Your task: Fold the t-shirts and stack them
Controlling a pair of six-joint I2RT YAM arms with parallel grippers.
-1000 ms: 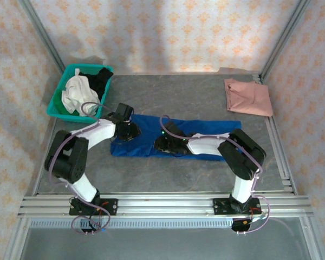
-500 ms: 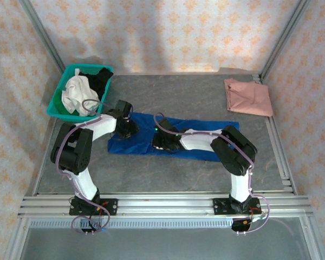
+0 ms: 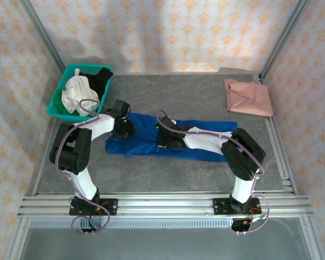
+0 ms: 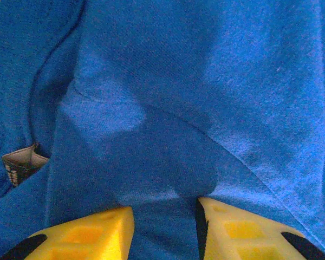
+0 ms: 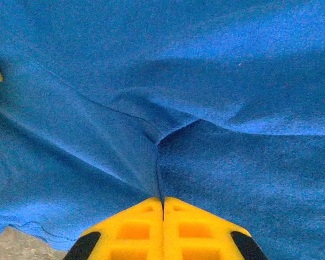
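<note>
The blue t-shirt lies spread as a long band across the middle of the worktop, with both arms bent down onto it. The left arm rises from its base to a raised elbow, then reaches forward and to the right. Its left gripper is pressed onto the shirt's left end, near the teal basket. In the left wrist view the left gripper has its yellow fingers a narrow way apart, with the blue cloth lying loose beneath them. A small sewn label peeks out at the left.

The right arm folds at its elbow over the shirt's right part. Its forearm lies low and stretches leftward, so the right gripper sits at the shirt's middle. Seen from its wrist, the right gripper is pressed fully together, pinching a crease of the blue cloth that runs straight into the fingertips.

The pink t-shirt lies folded at the far right corner, well apart from both arms.
</note>
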